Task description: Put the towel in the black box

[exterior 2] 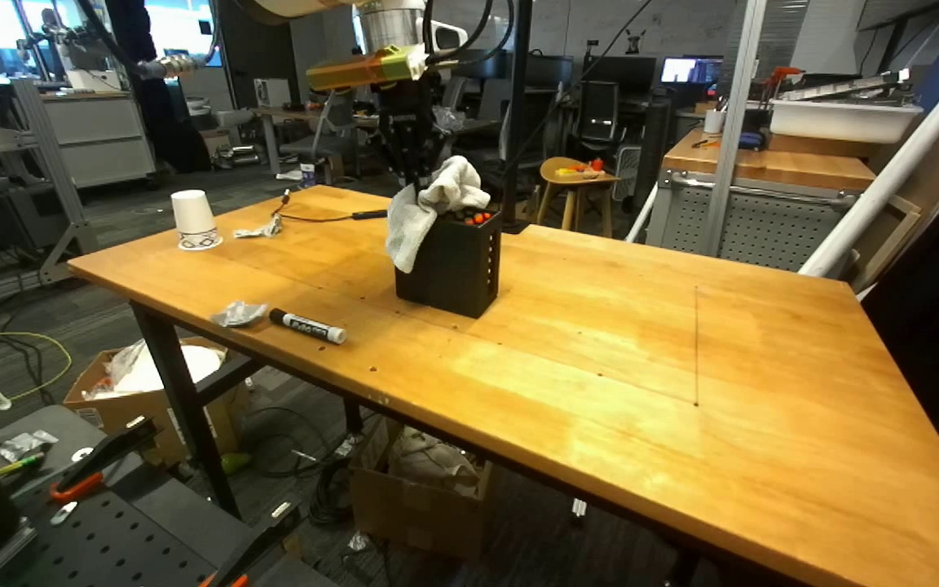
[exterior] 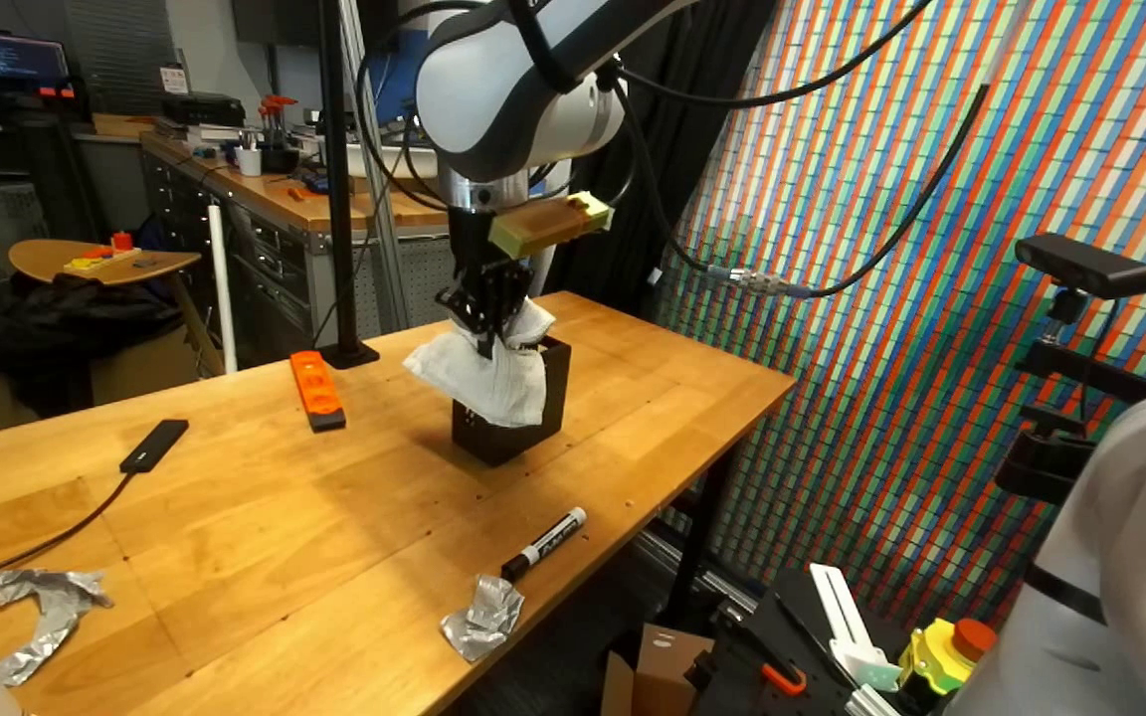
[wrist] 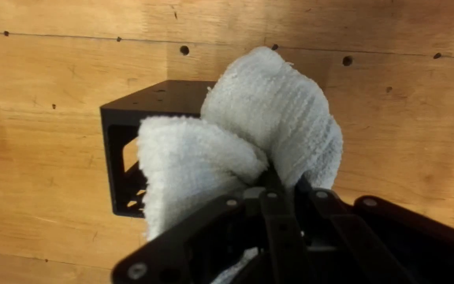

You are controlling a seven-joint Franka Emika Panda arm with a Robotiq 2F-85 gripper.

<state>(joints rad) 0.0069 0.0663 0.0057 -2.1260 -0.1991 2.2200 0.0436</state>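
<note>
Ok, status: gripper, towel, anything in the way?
Gripper pinching white towel. Towel over black box, not yet down inside. Flap hanging outside may snag.

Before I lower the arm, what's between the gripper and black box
The wrist view shows the white towel, pinched in the gripper and partly covering the black box.
</note>
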